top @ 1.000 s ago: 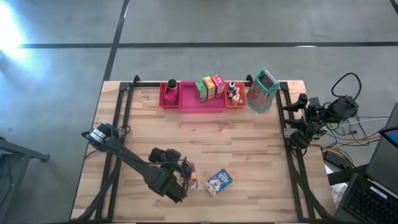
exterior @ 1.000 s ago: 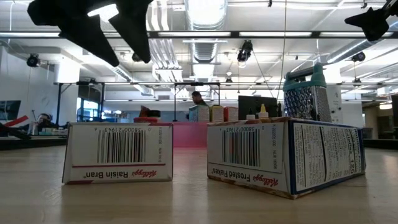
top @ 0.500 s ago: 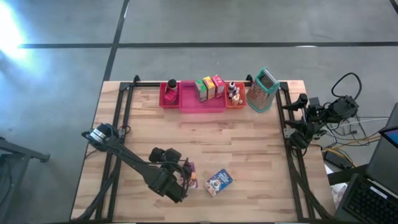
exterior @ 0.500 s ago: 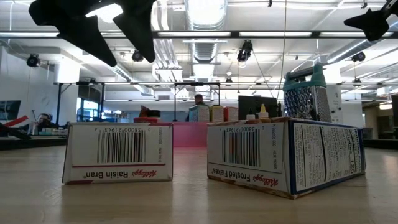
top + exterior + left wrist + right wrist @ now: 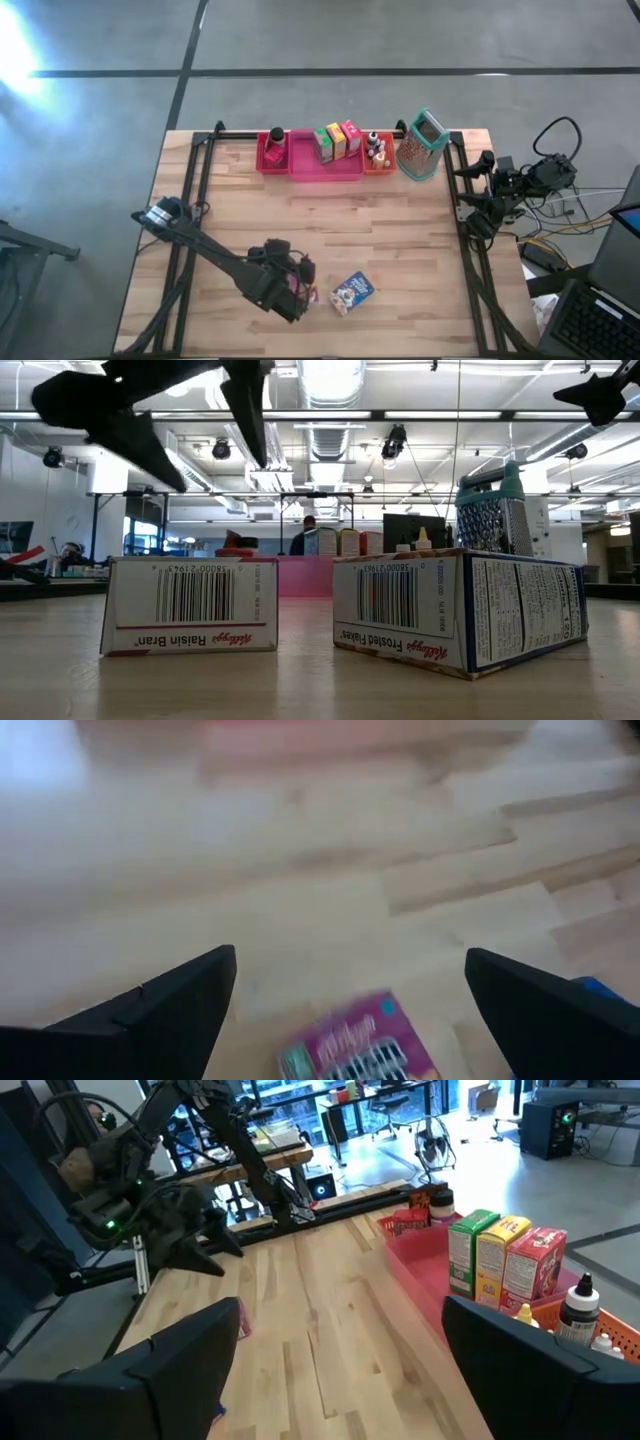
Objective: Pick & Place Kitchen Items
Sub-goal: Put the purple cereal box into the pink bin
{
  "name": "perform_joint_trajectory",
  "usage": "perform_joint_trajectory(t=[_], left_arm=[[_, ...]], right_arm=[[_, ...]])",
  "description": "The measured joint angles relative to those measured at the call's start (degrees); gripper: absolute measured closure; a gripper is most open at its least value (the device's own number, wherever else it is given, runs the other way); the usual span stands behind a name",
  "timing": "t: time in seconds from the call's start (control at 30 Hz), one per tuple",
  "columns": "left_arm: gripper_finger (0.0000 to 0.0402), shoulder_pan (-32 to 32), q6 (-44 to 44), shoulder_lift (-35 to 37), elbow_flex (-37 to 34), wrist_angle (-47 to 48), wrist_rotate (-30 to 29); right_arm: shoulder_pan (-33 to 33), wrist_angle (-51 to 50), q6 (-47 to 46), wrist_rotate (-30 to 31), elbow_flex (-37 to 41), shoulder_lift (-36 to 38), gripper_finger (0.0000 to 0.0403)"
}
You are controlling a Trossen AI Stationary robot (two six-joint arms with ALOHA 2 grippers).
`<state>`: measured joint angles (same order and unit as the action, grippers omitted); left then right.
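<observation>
Hovering over the near part of the table (image 5: 400, 220), the left claw (image 5: 297, 290) hangs with its fingers spread wide and nothing between them. Directly beneath it lies the purple Raisin Bran box (image 5: 308, 290), flat on the wood; the left wrist view shows that box (image 5: 358, 1045) in the gap between the two dark fingers (image 5: 170, 1010), untouched. In the low view the same box (image 5: 190, 605) rests on the table with the claw's fingers well above it.

Just beside it, toward the right arm's side, lies the blue Frosted Flakes box (image 5: 352, 291), also flat on the table and apart from the purple one (image 5: 455, 610).

Along the far edge sit the tray bins: a red one (image 5: 273, 153) with a dark-capped bottle in it, a pink one (image 5: 325, 163) carrying three upright small boxes, green (image 5: 323, 142), yellow (image 5: 336, 139) and red (image 5: 350, 136), and an orange one (image 5: 379, 160) with small bottles (image 5: 377, 146). A metal grater with a teal handle (image 5: 422, 145) stands just beside the orange bin.

The right claw (image 5: 478, 200) waits at the right edge of the table, off the work area; its wrist view shows its fingers (image 5: 170, 1370) wide apart and empty.
</observation>
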<state>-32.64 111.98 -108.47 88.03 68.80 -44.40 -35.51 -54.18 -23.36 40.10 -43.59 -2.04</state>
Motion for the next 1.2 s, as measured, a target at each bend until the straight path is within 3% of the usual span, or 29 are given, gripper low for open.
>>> perform_joint_trajectory(t=[0.13,0.27,0.87,1.2], left_arm=[[0.0002,2.16,10.31,0.00,0.00,-2.57,12.72],[0.0002,3.34,12.37,-0.02,0.00,-4.57,21.34],[0.0002,3.52,12.62,-3.03,4.48,-10.12,24.38],[0.0002,3.45,13.42,-8.58,19.00,5.21,25.49]], right_arm=[[0.00,0.01,-0.01,0.00,0.00,0.00,0.0075],[0.01,0.01,0.01,0.00,0.00,0.00,0.0088],[0.00,0.01,0.01,0.00,0.00,0.00,0.0143],[0.01,0.01,-0.01,0.00,0.00,-0.02,0.0170]])
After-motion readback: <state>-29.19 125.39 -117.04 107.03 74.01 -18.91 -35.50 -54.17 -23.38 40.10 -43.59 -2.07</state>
